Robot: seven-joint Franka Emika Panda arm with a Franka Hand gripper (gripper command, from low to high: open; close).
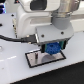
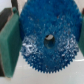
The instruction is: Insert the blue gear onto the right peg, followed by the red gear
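The blue gear (image 1: 51,48) hangs between my gripper's fingers just above the grey plate (image 1: 36,59) with the black border. In the wrist view the blue gear (image 2: 48,36) fills most of the picture, toothed rim and centre hole plain to see, with a green finger pad (image 2: 9,45) pressed against its side. My gripper (image 1: 51,49) is shut on the gear. A thin dark pin (image 1: 38,57) stands on the plate toward the exterior view's left of the gear. The right peg and the red gear are hidden or out of view.
The plate lies on a white table (image 1: 15,72). The white arm body (image 1: 35,22) and a black cable (image 1: 12,37) fill the upper part of the exterior view.
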